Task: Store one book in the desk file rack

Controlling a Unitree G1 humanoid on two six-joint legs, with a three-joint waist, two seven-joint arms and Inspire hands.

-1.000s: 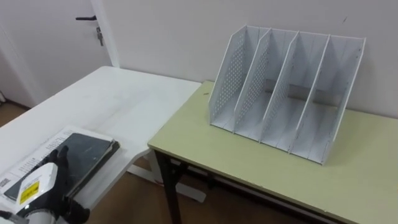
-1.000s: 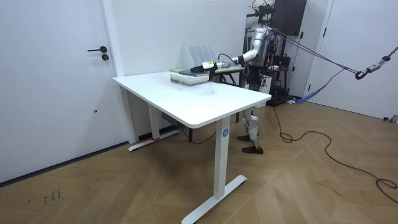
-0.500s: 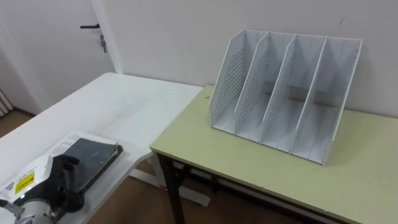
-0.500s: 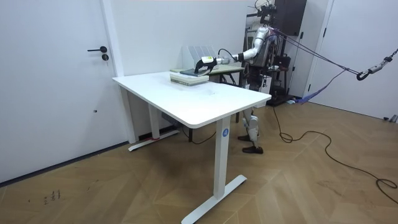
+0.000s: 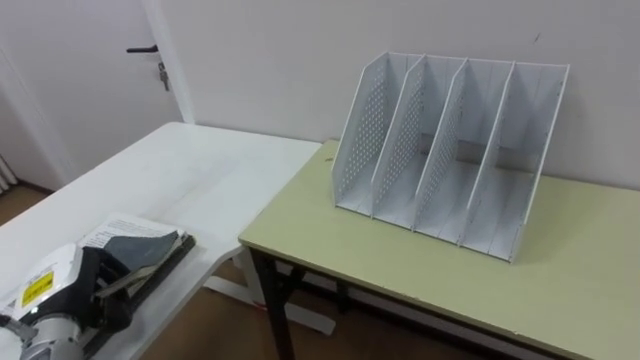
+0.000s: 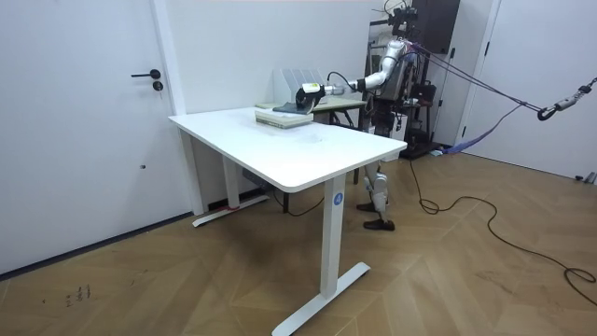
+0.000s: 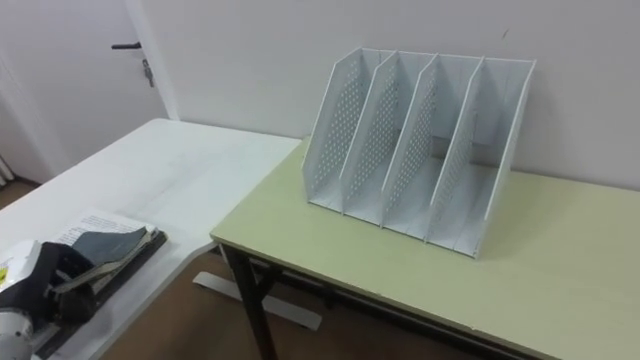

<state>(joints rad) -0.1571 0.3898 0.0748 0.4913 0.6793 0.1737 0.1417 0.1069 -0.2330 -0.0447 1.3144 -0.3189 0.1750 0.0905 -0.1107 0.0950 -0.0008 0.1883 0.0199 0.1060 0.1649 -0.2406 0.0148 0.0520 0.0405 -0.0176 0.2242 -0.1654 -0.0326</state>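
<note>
Left hand at the lower left, fingers and thumb clenched round the near end of a dark book. Book resting on a printed sheet near the front edge of a white bench. Beyond that bench, at the far left, a white door with a dark lever handle. Just beside the white bench, to the right, a pale green bench on dark legs. On the green bench, close to the wall, a white file rack, upright, with perforated dividers and four slots, well apart from the book. In the room view, robot standing at the far side of the white bench, left arm stretched out over the book.
</note>
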